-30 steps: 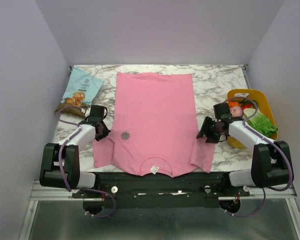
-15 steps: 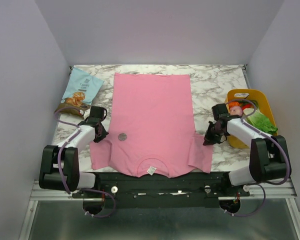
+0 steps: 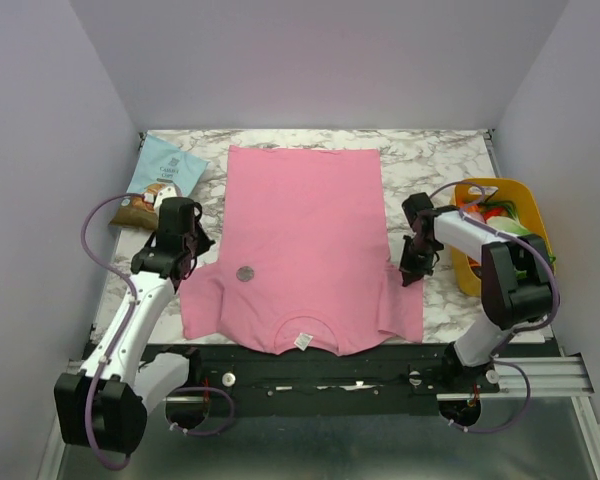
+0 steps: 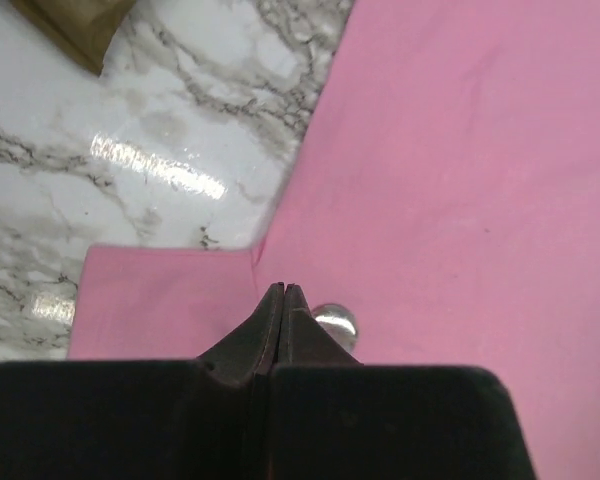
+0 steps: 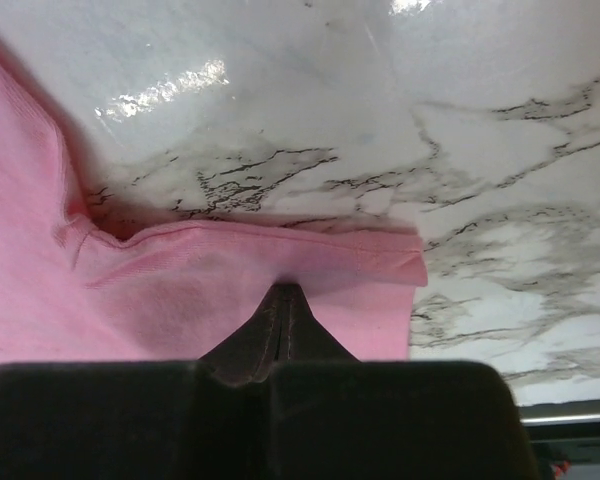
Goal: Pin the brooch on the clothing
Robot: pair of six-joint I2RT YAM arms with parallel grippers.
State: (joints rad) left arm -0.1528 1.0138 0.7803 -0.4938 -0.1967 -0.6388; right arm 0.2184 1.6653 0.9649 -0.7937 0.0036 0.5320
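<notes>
the t-shirt (image 3: 310, 215) lies spread flat on the marble table (image 3: 435, 160), neckline and white label (image 3: 307, 340) at 6 o'clock, hem at 12. the brooch (image 3: 245, 272) sits loose on the fabric at about 8 o'clock from the shirt's middle, near the left sleeve; nothing shows it fastened. the left gripper (image 4: 283, 296) has its jaws pressed together with the tips raised well above the junction of sleeve and body, and in its wrist view the brooch lies just beside those tips at 4 o'clock, apart from them, not held. the right gripper (image 5: 285, 298) is likewise closed, its tips on the right sleeve near the hem, at 3 o'clock of the shirt; the cloth wrinkles toward the tips, but whether a fold is pinched cannot be told. a snack bag (image 3: 167, 175) rests at 10 o'clock on the table and a yellow basket (image 3: 495, 187) of toy vegetables at 3 o'clock. by my reading the step in hand is straightening and steadying the shirt at the right sleeve; pinning has not begun. the next move likely calls for the left jaws to part, come down toward 4 o'clock and close on the disc's rim, a fine grasp on something so small and flat, while the right side keeps the fabric taut.
</notes>
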